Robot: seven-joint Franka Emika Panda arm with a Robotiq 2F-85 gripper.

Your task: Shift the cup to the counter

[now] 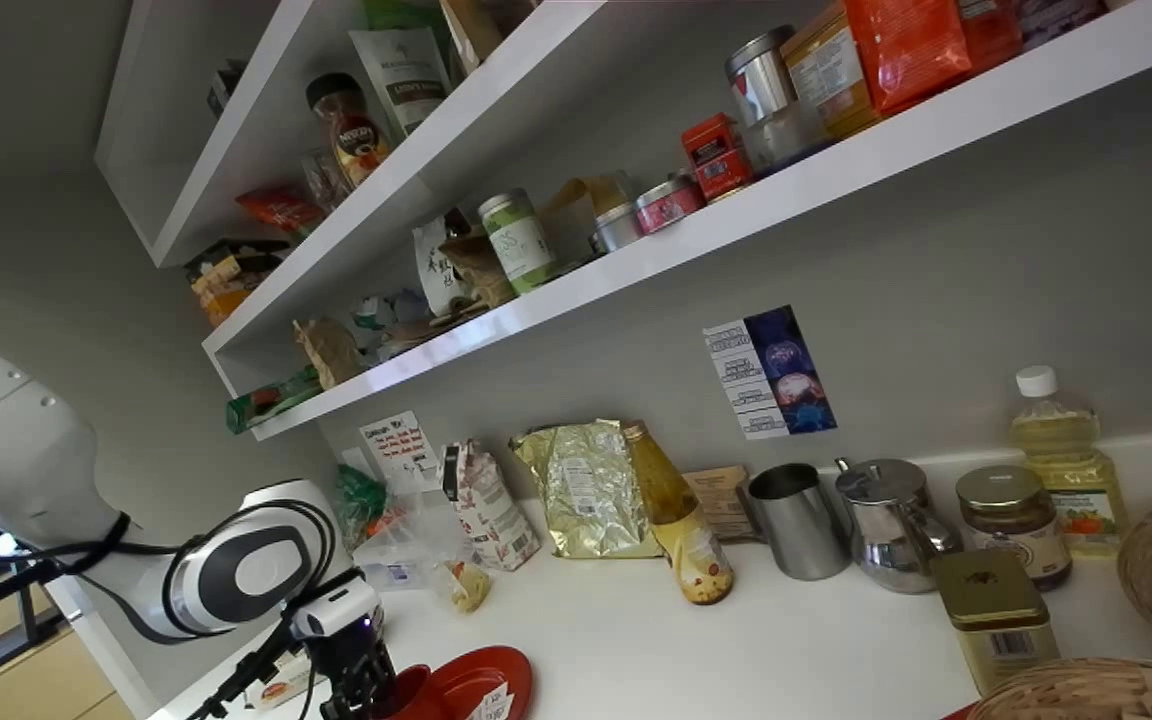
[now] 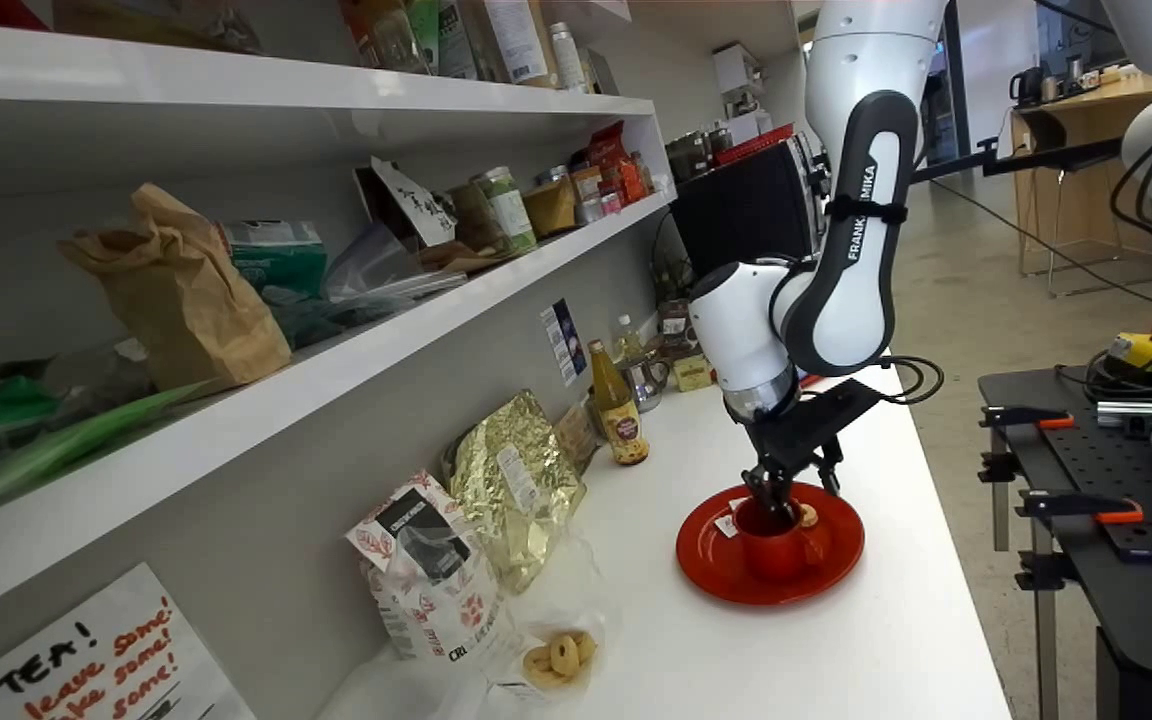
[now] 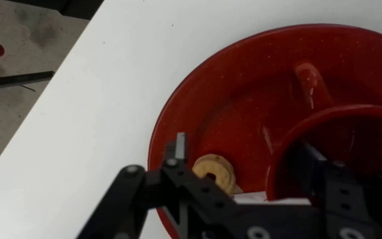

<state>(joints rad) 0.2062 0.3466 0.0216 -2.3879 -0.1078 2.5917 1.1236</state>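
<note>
One red cup (image 2: 771,555) stands upright on a red plate (image 2: 704,565), so it is not yet on the surface (image 2: 676,650) itself; you look to be at the grasp. Its handle (image 3: 313,86) points toward the surface's front edge. Your claw (image 3: 246,149) is spread across the cup's side: one finger (image 3: 314,152) sits down inside, the other finger (image 3: 180,147) hangs outside, over the plate. Whether either one touches the cup, you cannot tell. In the wrist view a ring biscuit (image 3: 223,171) lies between the two, partly hidden by the claw, and may get nudged or caught as you close. Next, draw the fingers together on the cup's side, make sure the hold bites, and lift straight until the base passes the plate's rim. Then set it upright beside the plate, keeping in from the front edge, toward the back edge where a foil bag (image 2: 516,490) sits.
</note>
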